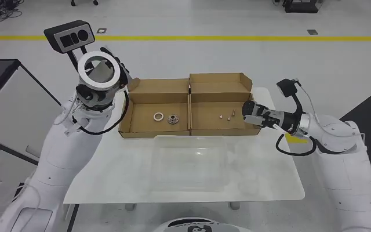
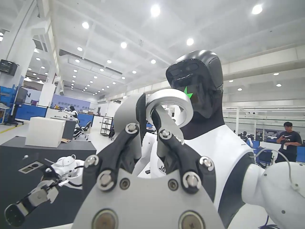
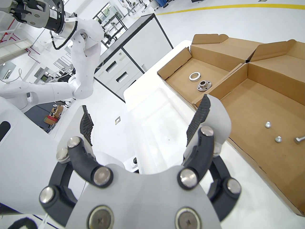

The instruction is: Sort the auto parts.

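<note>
My left gripper (image 2: 151,114) is raised high above the table's left side, shut on the rim of a large silver metal ring (image 2: 170,104), one finger inside it and one outside. From above, that ring (image 1: 82,71) hangs left of the boxes. The left cardboard box (image 1: 139,124) holds a small ring (image 1: 157,116) and a flanged hub (image 1: 173,120). In the right cardboard box (image 1: 203,124) lie two small nuts and a bolt. My right gripper (image 1: 248,110) stands open and holds nothing at that box's right edge, its fingers (image 3: 205,115) wide apart.
A clear plastic tray (image 1: 188,165) sits on the white table (image 1: 278,174) in front of the boxes. Both boxes have their lids folded back at the far side. A white cabinet (image 1: 11,75) stands left of the table.
</note>
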You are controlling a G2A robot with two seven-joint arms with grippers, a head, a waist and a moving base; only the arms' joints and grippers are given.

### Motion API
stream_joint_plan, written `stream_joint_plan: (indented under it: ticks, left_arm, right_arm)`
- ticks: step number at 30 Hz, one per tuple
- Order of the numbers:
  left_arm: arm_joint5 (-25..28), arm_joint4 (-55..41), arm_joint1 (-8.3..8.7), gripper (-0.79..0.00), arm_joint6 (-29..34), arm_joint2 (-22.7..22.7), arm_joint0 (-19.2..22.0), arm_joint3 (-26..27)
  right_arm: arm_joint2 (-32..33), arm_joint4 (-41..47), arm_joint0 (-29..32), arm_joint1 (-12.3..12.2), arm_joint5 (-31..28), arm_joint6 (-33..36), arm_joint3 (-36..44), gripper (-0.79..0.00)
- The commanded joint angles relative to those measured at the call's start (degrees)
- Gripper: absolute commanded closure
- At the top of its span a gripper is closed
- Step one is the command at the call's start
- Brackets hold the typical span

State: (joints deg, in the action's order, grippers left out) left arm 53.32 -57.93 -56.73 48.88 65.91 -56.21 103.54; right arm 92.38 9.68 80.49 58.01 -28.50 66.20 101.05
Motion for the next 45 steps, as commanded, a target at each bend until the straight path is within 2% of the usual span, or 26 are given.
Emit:
stream_joint_plan:
  ticks: [1, 8, 13, 19, 22, 25, 29, 34, 38, 45]
  left_arm:
    - [0.0, 0.0, 0.00, 0.000, 0.0, 0.0, 0.0, 0.0]
    - [-0.7, 1.0, 0.03, 0.000, -0.1, 0.2, -0.1, 0.0]
    - [-9.4, 17.1, 0.83, 0.000, 2.9, 3.0, -1.8, -0.8]
    - [-15.2, 25.1, 1.30, 0.000, 3.0, 4.7, -4.9, -0.3]
    - [-17.8, 29.0, 1.24, 0.000, 1.7, 5.0, -4.2, -1.6]
    - [-21.0, 35.5, 1.06, 0.000, 0.7, 4.4, -1.9, -3.8]
    - [-22.2, 45.5, 0.81, 0.000, 1.2, 2.9, 1.7, -6.4]
    - [-25.5, 59.8, 1.01, 0.000, 5.8, 0.9, 4.6, -9.6]
    - [-26.1, 66.0, 1.38, 0.000, 11.2, -0.4, 5.3, -10.6]
    - [-27.3, 72.7, 2.07, 0.000, 16.5, -1.2, 4.8, -12.1]
  right_arm:
    - [0.0, 0.0, 0.0, 0.0, 0.0, 0.0, 0.0, -0.785]
    - [0.0, 0.0, 0.0, 0.0, 0.0, 0.0, 0.0, -0.785]
    - [0.0, 0.0, 0.0, 0.0, 0.0, 0.0, 0.0, -0.785]
    - [0.0, 0.0, 0.0, 0.0, 0.0, 0.0, 0.0, -0.785]
    - [0.0, 0.0, 0.0, 0.0, 0.0, 0.0, 0.0, -0.785]
    - [0.0, 0.0, 0.0, 0.0, 0.0, 0.0, 0.0, -0.785]
    - [0.0, 0.0, 0.0, 0.0, 0.0, 0.0, 0.0, -0.785]
    - [0.0, 0.0, 0.0, 0.0, 0.0, 0.0, 0.0, -0.785]
    - [0.0, 0.0, 0.0, 0.0, 0.0, 0.0, 0.0, -0.785]
    - [0.0, 0.0, 0.0, 0.0, 0.0, 0.0, 0.0, -0.785]
